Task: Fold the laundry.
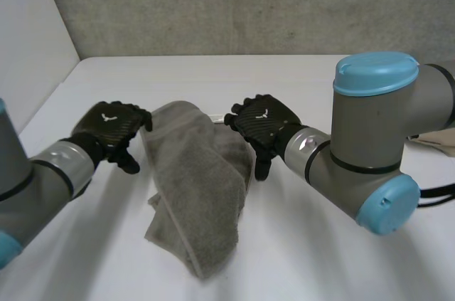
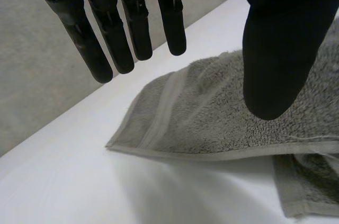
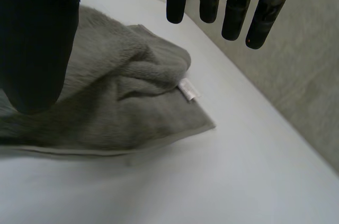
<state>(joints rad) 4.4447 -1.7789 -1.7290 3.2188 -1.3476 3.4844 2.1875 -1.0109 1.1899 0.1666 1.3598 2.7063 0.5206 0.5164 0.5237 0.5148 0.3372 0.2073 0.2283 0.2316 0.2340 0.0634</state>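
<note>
A grey towel [image 1: 195,180] lies folded in a rough long strip on the white table [image 1: 320,258], running from between the hands toward me. My left hand [image 1: 114,129] hovers at the towel's far left edge, fingers [image 2: 111,28] straight and thumb apart, holding nothing; the towel corner [image 2: 175,118] lies below its fingertips. My right hand [image 1: 264,124] hovers at the towel's far right edge, also open, fingers [image 3: 233,1] straight above the towel corner [image 3: 159,102] with its small white label [image 3: 188,89].
A concrete wall [image 1: 249,2] stands behind the table and a white panel [image 1: 28,38] closes the left side. A beige item [image 1: 437,137] sits at the table's right edge behind my right arm.
</note>
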